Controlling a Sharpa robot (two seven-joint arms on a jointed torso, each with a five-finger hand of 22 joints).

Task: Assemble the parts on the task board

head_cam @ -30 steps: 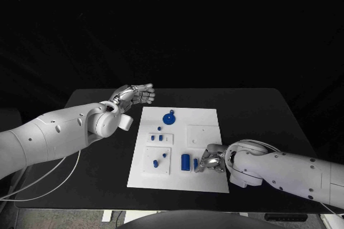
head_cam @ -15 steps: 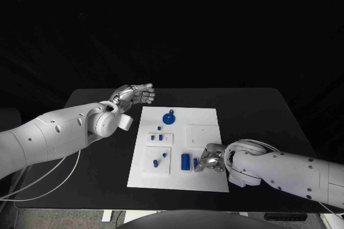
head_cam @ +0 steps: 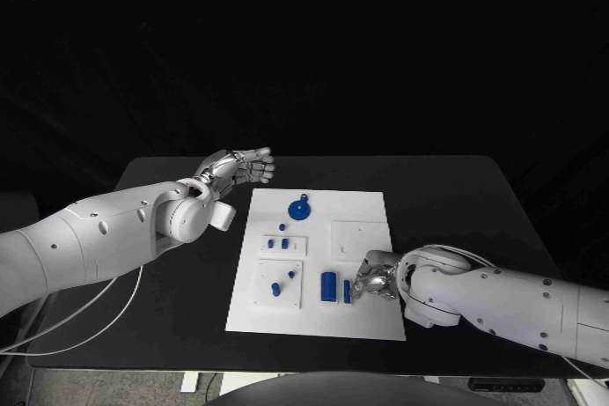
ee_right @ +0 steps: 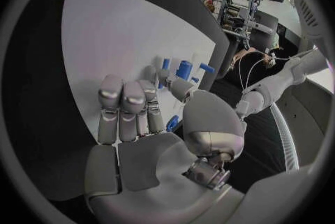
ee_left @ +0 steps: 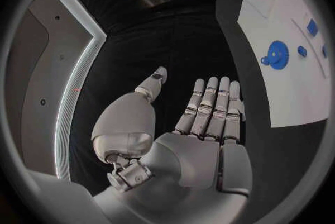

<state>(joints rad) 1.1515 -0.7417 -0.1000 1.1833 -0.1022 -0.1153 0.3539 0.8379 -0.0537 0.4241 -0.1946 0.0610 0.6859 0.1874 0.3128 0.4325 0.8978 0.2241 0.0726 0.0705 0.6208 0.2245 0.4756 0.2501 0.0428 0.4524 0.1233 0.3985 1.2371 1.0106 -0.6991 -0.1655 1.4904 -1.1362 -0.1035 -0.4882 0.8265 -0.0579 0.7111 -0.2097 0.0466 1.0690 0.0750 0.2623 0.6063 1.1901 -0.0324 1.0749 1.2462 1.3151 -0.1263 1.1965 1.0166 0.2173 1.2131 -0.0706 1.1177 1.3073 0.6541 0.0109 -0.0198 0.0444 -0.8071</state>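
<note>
Task board (head_cam: 362, 214): white plate lying flat at the middle of the black worktop (head_cam: 457, 195), long side running away from the robot.

Parts, blue, on the board:
- gear-shaped disc (head_cam: 299, 210) with a small knob, near the far edge; also seen from the left wrist (ee_left: 278, 55).
- small peg (head_cam: 282, 227) just nearer than the disc.
- two small pieces (head_cam: 275, 243) in a raised white block on the board's left side.
- two further small pieces (head_cam: 277, 289) on the square block at the near left.
- cylinder lying on its side near the board's near edge, with a narrow bar (head_cam: 347, 290) just beside it.

Right hand (head_cam: 373, 278): over the near right part of the board, just beside the narrow bar. From the right wrist, its fingers (ee_right: 124, 102) curl inward above the white surface, the thumb lying toward the blue pieces; whether it touches or grips any of them cannot be told.

Left hand (head_cam: 246, 166): held above the worktop beyond the board's far left corner, apart from it. Fingers (ee_left: 209, 105) straight and side by side, thumb spread away, palm bare, holding nothing.
</note>
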